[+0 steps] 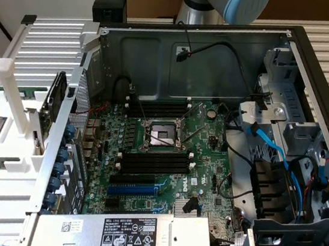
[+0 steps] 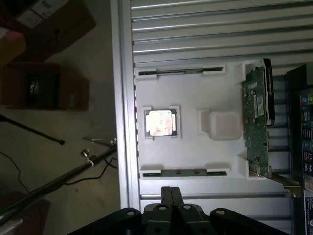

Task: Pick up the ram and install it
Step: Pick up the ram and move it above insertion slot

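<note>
Ram [image 2: 183, 172] stood on edge in a slot along the white moulded tray's [image 2: 195, 152] edge nearest my gripper [image 2: 170, 190], whose black fingers were pressed together, holding nothing, over the ribbed metal surface [image 2: 205, 29] beside that edge. I judged the stick light, stiff and thin but fragile, best pinched mid-length across its two flat faces, clear of the contact edge. A square silver processor chip [image 2: 160, 122] lay in a mid-tray recess, and a green expansion card [image 2: 255, 122] stood upright at the tray's end.

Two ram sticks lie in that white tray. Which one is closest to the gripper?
The ram stick lying just ahead of the gripper. The other ram stick lies farther off, beyond the silver processor chip.
</note>
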`<state>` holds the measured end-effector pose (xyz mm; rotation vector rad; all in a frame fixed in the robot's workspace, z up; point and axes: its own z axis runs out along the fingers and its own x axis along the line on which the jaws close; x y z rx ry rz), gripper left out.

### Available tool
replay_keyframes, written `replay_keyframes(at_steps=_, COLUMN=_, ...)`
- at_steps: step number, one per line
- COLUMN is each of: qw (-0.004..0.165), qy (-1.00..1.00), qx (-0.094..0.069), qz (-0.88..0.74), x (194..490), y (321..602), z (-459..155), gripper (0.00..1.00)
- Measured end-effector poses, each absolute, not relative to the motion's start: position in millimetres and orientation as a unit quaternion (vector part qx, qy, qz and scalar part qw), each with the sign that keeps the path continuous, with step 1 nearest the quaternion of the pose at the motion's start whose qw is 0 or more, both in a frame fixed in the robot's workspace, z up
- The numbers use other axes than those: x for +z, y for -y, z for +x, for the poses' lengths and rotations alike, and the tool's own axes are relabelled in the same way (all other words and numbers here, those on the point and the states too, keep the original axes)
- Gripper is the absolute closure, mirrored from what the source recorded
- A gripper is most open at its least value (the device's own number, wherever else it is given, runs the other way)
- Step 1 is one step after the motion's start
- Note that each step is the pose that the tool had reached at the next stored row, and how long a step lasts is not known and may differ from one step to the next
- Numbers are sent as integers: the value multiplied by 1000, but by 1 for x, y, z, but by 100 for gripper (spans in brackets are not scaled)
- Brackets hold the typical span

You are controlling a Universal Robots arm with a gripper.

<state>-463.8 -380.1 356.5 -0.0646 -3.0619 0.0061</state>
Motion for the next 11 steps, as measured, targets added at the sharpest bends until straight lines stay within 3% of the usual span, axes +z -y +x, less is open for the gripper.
replay_keyframes(at_steps=3, qw=38, qy=999, qx=3, qz=6, x=356, y=380, z=-464, gripper=90)
replay_keyframes(at_steps=11, qw=11, qy=997, qx=6, qz=79, x=355, y=380, z=-464, gripper=90)
